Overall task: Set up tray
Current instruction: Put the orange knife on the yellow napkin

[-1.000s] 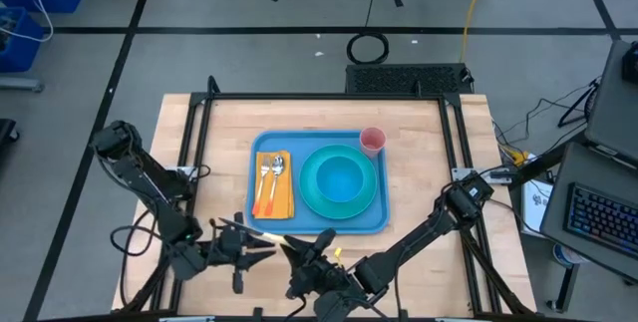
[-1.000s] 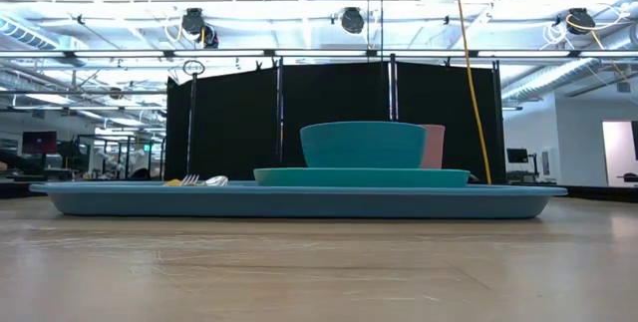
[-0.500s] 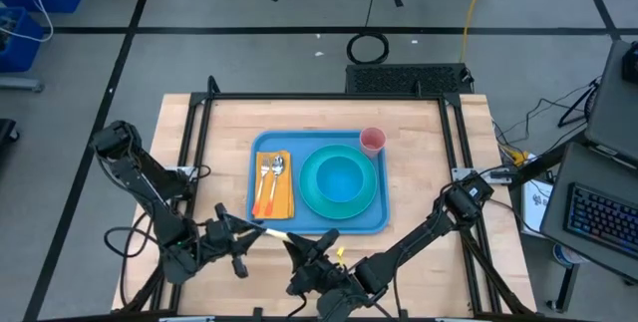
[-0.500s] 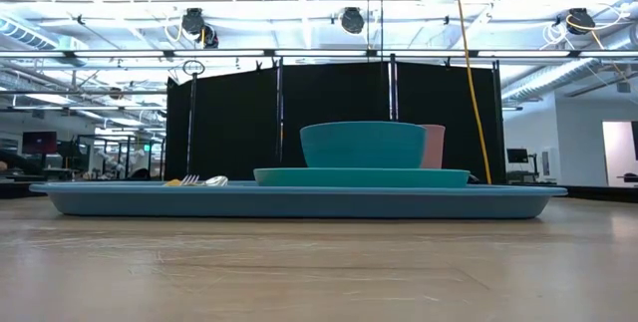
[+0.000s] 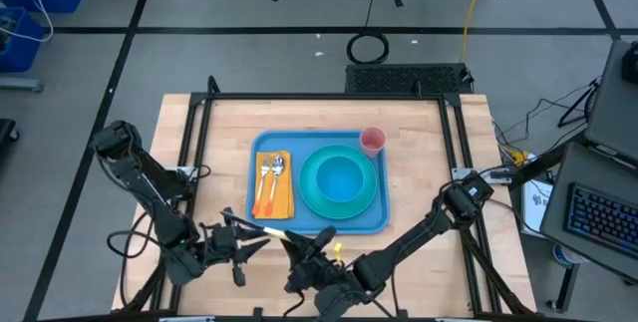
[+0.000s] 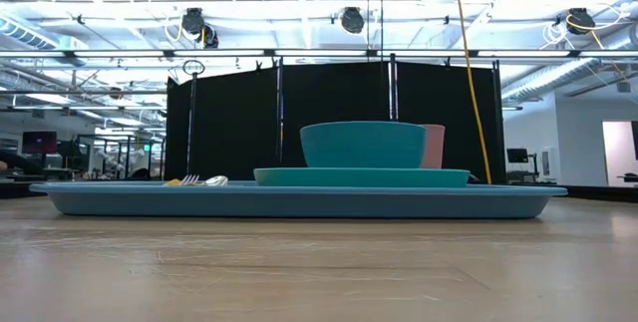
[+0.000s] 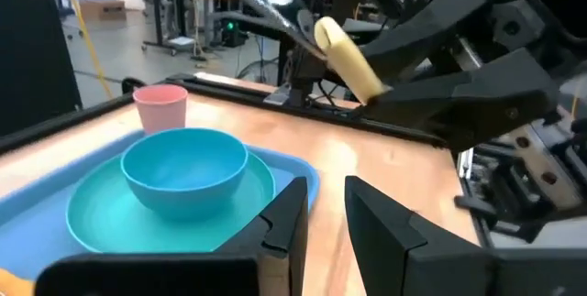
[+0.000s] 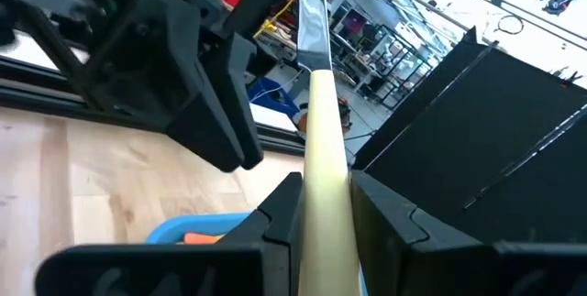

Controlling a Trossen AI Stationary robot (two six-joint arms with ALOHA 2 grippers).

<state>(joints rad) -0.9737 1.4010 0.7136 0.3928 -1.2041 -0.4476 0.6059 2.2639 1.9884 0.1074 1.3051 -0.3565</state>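
The blue tray (image 5: 317, 224) lies flat in the middle of the wooden table and also shows in the low view (image 6: 299, 200). A knife (image 5: 277, 233) with a cream handle and a metal blade hangs above the near edge, in front of the tray. My right gripper (image 8: 326, 186) is shut on it. My left gripper (image 7: 326, 191) stands close by at the near left, facing the right gripper (image 7: 385, 90). Its fingers are a narrow gap apart with nothing between them. The knife passes above them. My right gripper pinches the knife's cream handle (image 8: 323, 149) between its two fingers. The handle runs along the fingers, and the blade (image 8: 312, 21) sticks out ahead of them toward the left gripper. The gripper points roughly level, toward the table's left. The knife is lifted clear of the table.
On the tray lie an orange napkin with a fork and a spoon (image 5: 271, 184), a turquoise plate with a bowl (image 5: 339, 182) and a pink cup (image 5: 372, 141). Black frame rails (image 5: 199, 133) run along the table's sides. Bare wood shows around the tray.
My left gripper has swung a little at the wrist while staying at the near left. My right gripper keeps the knife where it was.
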